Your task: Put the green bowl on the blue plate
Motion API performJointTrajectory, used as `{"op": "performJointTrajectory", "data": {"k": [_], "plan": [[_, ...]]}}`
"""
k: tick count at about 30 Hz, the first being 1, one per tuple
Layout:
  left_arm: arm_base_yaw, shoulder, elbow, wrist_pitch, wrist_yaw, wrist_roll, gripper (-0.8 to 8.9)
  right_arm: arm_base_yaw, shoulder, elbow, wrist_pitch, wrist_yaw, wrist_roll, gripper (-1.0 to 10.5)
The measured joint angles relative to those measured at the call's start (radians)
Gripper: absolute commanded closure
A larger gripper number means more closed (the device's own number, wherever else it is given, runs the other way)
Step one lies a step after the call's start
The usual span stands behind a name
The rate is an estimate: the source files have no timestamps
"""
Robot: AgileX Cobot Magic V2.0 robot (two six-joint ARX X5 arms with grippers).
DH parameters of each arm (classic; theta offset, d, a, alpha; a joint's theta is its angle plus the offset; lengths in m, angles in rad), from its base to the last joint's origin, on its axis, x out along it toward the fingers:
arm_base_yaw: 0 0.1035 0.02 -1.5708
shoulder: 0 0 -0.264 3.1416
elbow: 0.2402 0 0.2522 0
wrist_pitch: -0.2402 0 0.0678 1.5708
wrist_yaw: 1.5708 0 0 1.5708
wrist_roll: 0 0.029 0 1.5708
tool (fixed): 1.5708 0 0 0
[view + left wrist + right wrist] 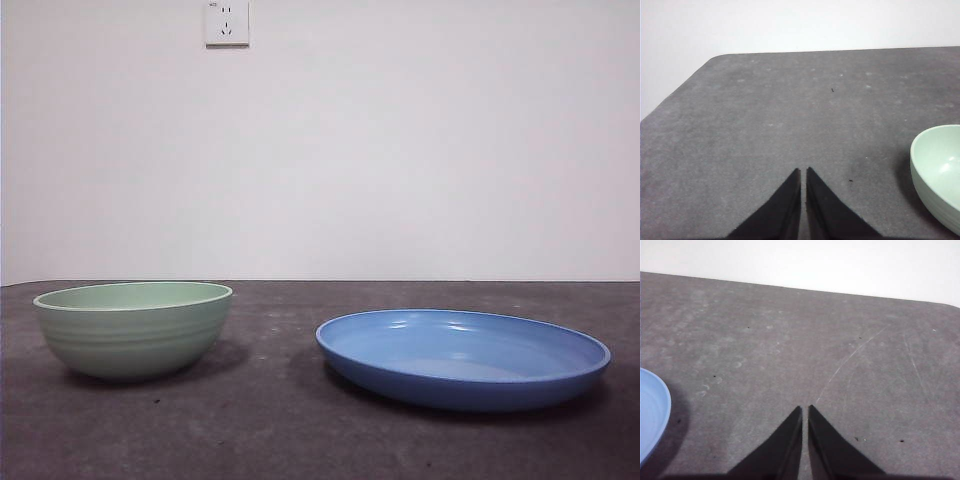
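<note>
The green bowl (pixel 134 327) stands upright on the dark table at the left of the front view, empty. To its right, a gap apart, lies the blue plate (pixel 462 355), also empty. In the left wrist view my left gripper (pixel 803 171) is shut above bare table, and part of the green bowl (pixel 940 172) shows off to one side of it. My right gripper (pixel 805 409) is shut too, holding nothing, with a sliver of the blue plate (pixel 651 412) at the edge of its view. Neither arm shows in the front view.
The dark grey table (pixel 280 420) meets a white wall behind, which carries a socket (pixel 227 22). The table's rounded far corners show in both wrist views (pixel 715 57) (pixel 950 305).
</note>
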Motion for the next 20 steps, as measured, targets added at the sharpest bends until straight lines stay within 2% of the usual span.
{"op": "performJointTrajectory", "data": {"k": [9, 15, 20], "plan": [[0.000, 0.000, 0.000, 0.007, 0.000, -0.098, 7.97, 0.000, 0.000, 0.000, 0.004, -0.021, 0.021, 9.3], [0.000, 0.000, 0.000, 0.008, 0.031, -0.146, 7.97, 0.000, 0.000, 0.000, 0.062, -0.070, 0.132, 9.3], [-0.011, 0.027, 0.015, 0.008, 0.035, -0.208, 7.97, 0.000, 0.000, 0.045, 0.042, -0.073, 0.266, 9.3]]}}
